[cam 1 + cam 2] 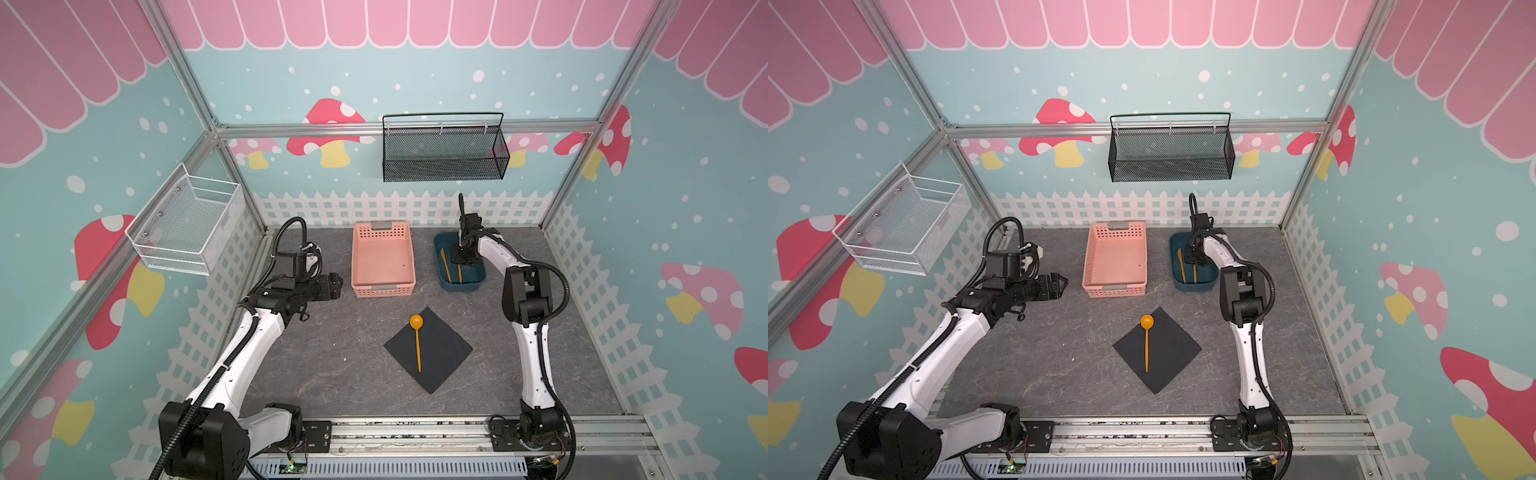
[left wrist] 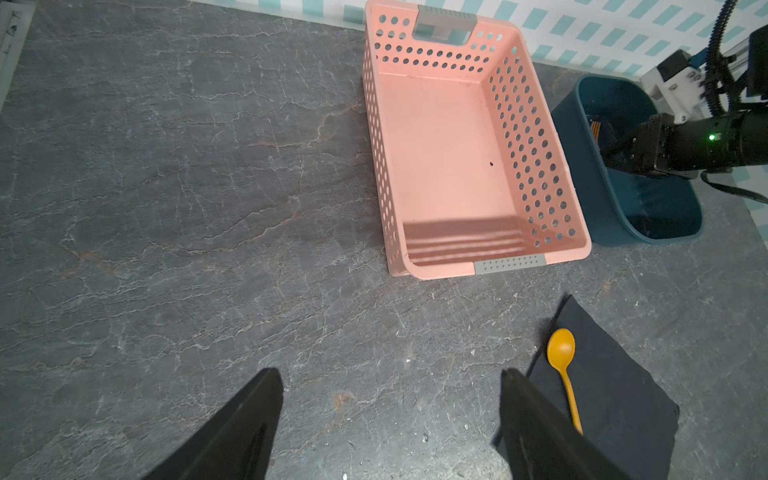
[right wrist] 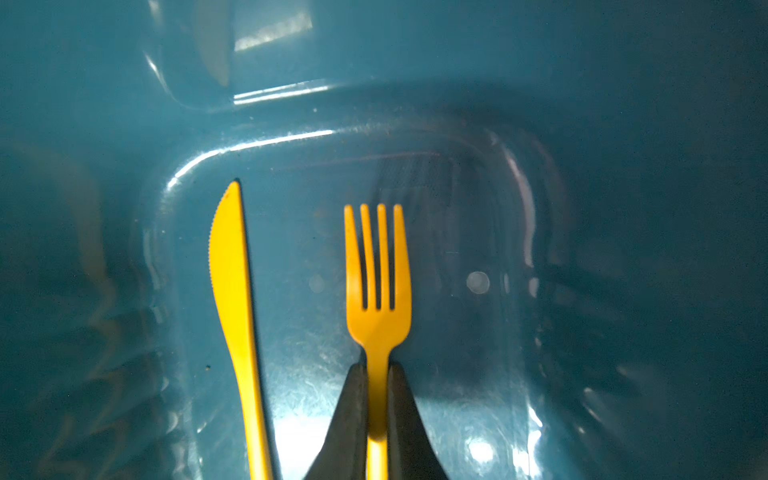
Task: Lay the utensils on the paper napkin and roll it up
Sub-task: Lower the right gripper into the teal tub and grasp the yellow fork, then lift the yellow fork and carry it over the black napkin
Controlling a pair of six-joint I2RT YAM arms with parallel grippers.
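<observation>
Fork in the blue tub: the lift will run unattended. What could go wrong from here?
1. The right gripper pinches the fork on its thin neck, so it may pivot or slip when lifted.
2. The knife lies close beside it and could get nudged.
3. Setting it down may shift the spoon on the napkin.

We see an orange-yellow fork [image 3: 378, 328] between the black jaws of the right gripper [image 3: 377, 366], a knife [image 3: 232, 270] of the same colour beside them, a dark blue tub [image 3: 623, 124] around
</observation>
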